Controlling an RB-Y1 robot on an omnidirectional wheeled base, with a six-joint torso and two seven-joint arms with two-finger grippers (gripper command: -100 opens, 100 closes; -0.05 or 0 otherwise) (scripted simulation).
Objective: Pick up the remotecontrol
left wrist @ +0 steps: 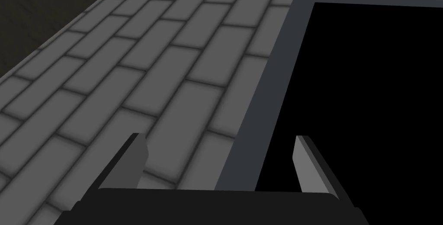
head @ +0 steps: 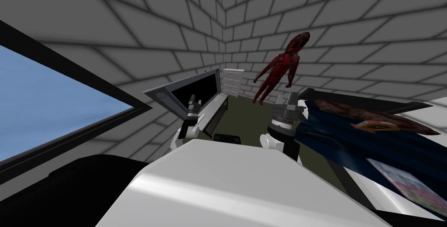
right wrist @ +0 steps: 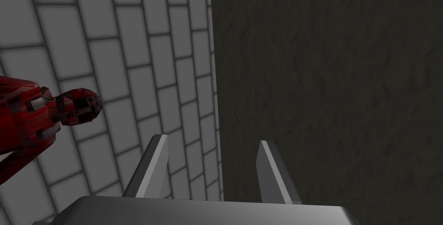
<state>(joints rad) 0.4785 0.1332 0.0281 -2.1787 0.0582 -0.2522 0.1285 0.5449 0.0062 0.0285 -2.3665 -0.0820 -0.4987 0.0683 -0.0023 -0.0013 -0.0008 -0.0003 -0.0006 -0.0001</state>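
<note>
— Where is the thing to pick up?
— Hard to be sure. The head view has a small dark slab, but it is part of my own body. It lies low between my two forearms, near the close end of the tabletop point(head: 217, 111) that carries the television point(head: 194, 90).
— What does the left wrist add?
— The left tool point(head: 194, 104) is raised in front of the television. Its fingers point(left wrist: 135, 162) stand wide apart, holding nothing. One is over the grey brick wall point(left wrist: 164, 62), the other over the black screen.
— And the right?
— The right tool point(head: 287, 100) hangs near the corner of the bed point(head: 349, 135). Its fingers point(right wrist: 152, 170) are spread too, and empty. Beyond them the wrist view shows the head of the red figure point(right wrist: 73, 105) against the wall, and the dull olive floor point(right wrist: 329, 84). The head view gives that figure whole, hanging on the brick.
</note>
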